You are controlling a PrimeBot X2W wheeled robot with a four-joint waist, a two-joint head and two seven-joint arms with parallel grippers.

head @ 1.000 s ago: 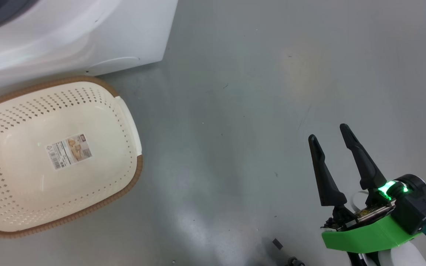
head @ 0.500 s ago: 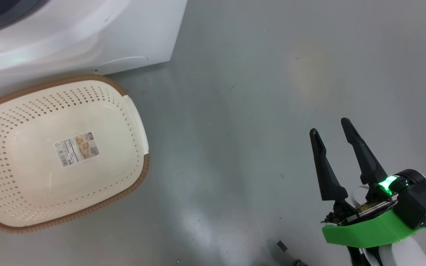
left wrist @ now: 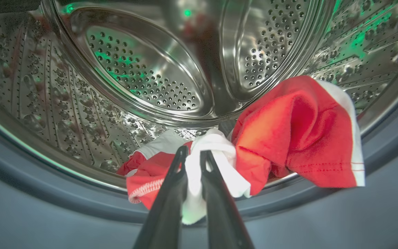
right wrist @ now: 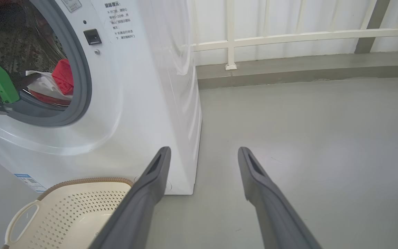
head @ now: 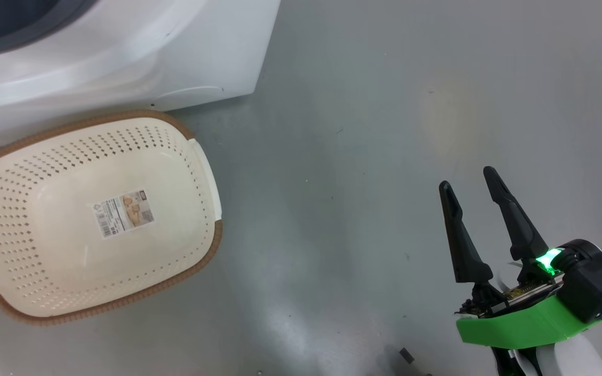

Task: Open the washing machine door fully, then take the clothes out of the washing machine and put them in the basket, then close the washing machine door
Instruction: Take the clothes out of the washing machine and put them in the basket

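Note:
In the left wrist view my left gripper (left wrist: 193,153) is shut on a white fold of the clothes (left wrist: 295,135), a red and white bundle lying at the front lip of the steel drum (left wrist: 143,69). The right wrist view shows the white washing machine (right wrist: 143,86) with its opening uncovered and the clothes (right wrist: 62,74) inside. The washing machine door is out of view. The cream basket (head: 34,172) stands empty on the floor just in front of the washing machine (head: 123,62). My right gripper (head: 465,177) hangs open over bare floor, far right of the basket.
Grey floor (head: 358,130) spreads to the right of the machine. A white railing (right wrist: 288,34) with a low kerb runs along the back. The basket (right wrist: 81,207) sits close to the machine's lower front corner.
The head camera has turned, so the basket and machine sit further right in the picture. The right gripper holds its place, still open.

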